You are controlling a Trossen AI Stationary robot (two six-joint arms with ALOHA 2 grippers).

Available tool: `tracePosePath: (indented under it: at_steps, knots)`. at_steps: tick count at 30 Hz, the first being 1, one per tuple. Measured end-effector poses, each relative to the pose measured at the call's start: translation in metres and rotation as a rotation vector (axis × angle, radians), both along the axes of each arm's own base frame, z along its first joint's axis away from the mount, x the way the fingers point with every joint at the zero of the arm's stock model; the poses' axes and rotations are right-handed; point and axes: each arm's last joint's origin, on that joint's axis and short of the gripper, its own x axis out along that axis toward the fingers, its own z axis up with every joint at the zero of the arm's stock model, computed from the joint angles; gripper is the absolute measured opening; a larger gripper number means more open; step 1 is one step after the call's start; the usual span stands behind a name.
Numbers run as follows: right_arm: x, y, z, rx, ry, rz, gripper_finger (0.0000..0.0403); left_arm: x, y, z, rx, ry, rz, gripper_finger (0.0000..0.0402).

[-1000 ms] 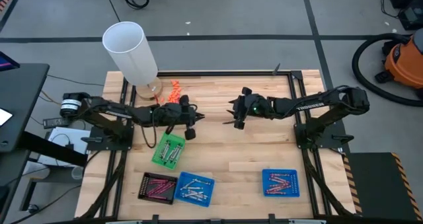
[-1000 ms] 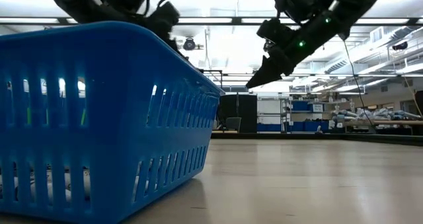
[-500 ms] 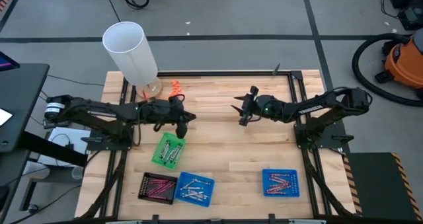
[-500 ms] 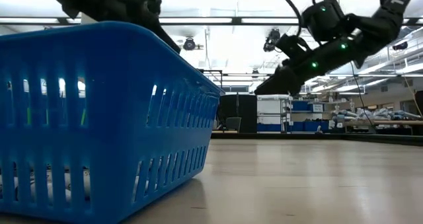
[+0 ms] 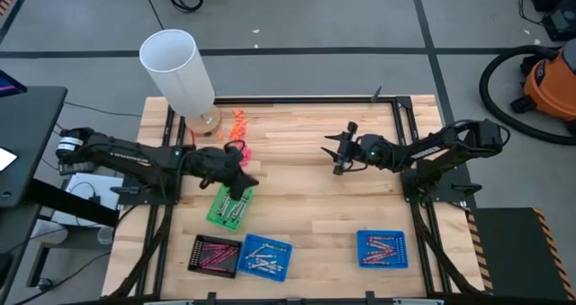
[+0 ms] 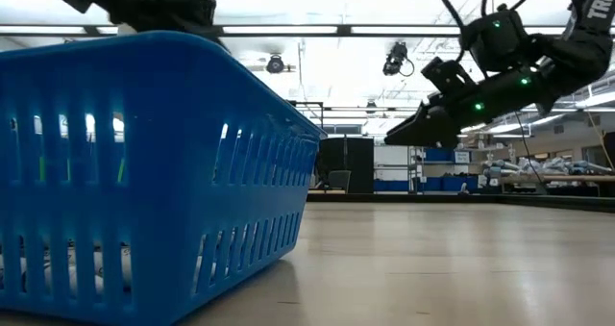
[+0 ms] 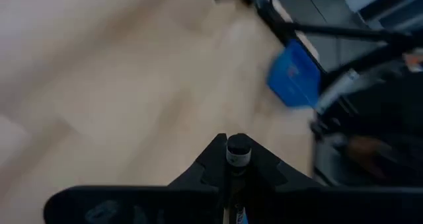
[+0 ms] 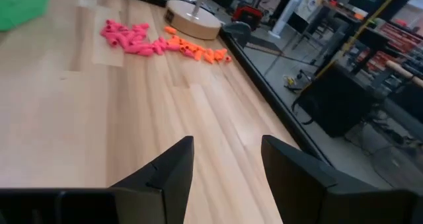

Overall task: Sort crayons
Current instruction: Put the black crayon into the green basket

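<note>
We see the left end effector (image 5: 241,181) pressed together, w/ a dark crayon pinched, right above the green tray (image 5: 229,204) of crayons (image 5: 236,207). Right end effector (image 5: 338,152) is spread, mid-desk (image 5: 306,206), well apart from the crayons. More crayons sit in black tray (image 5: 216,255) & two blue trays (image 5: 266,256) near the front edge.
</note>
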Motion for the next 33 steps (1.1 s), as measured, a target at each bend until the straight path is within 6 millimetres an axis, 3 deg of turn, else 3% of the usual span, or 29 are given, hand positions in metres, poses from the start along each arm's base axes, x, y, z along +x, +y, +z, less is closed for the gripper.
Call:
tracePosePath:
  at_steps: [6,15,21,27,33]
  knots:
    - [-0.011,0.006,-0.008,0.012,-0.030,0.064,0.0190,-0.008,-0.023,-0.009,-0.205,0.135,-0.018,0.0032]
    - [-0.015,0.012,-0.013,0.019,-0.008,0.091,0.0190,-0.032,-0.037,-0.034,-0.193,0.448,0.138,0.0032]
    - [-0.014,0.015,-0.013,0.018,-0.010,0.101,0.0190,-0.035,-0.040,-0.039,-0.127,0.465,0.191,0.0032]
    - [-0.015,0.011,-0.013,0.021,-0.013,0.062,0.0190,-0.036,-0.047,-0.064,-0.095,0.528,0.193,0.0032]
    - [-0.017,0.001,-0.012,0.004,-0.012,0.014,0.0190,-0.031,-0.050,-0.067,-0.080,0.504,0.161,0.0032]
